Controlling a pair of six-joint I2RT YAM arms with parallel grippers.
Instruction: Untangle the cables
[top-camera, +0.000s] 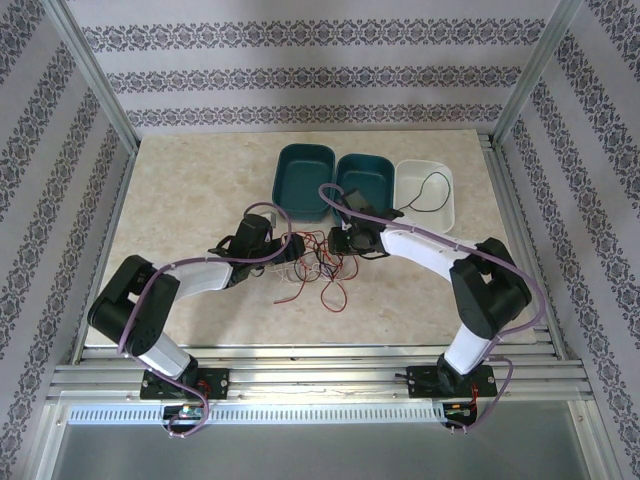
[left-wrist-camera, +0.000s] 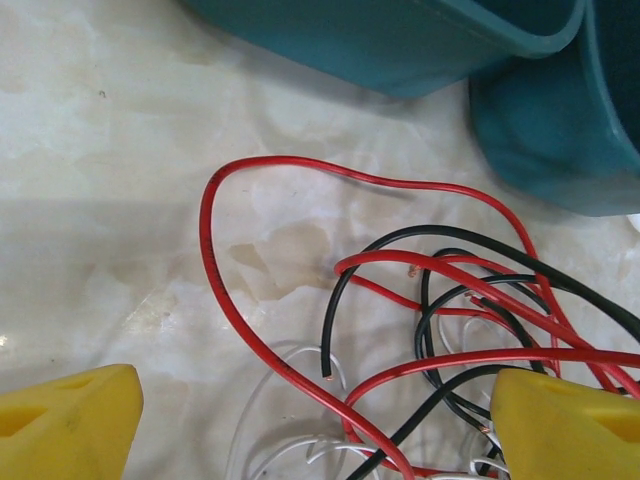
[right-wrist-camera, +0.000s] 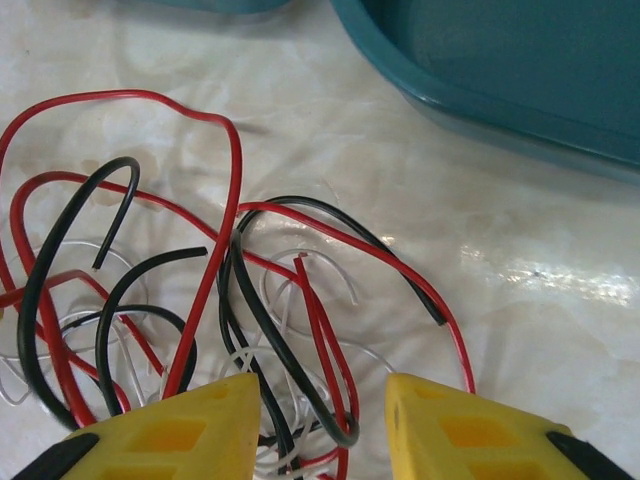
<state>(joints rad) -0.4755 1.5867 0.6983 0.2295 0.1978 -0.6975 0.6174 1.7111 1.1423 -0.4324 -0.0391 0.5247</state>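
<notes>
— Checking progress?
— One black wire (top-camera: 425, 181) lies in the white bin (top-camera: 447, 215), at 2 o'clock from the cables (top-camera: 318, 268); those are knotted mid-table.
— Fingers?
— The left gripper (left-wrist-camera: 315, 410) stands wide; the right gripper (right-wrist-camera: 322, 420) narrow, straddling strands, clamping nothing.

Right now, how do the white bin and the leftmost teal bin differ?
Colour: the white bin is white, the leftmost teal bin dark teal. Contents: the white bin holds a black cable; the teal one looks empty. Both are rounded rectangular tubs in one row.
</notes>
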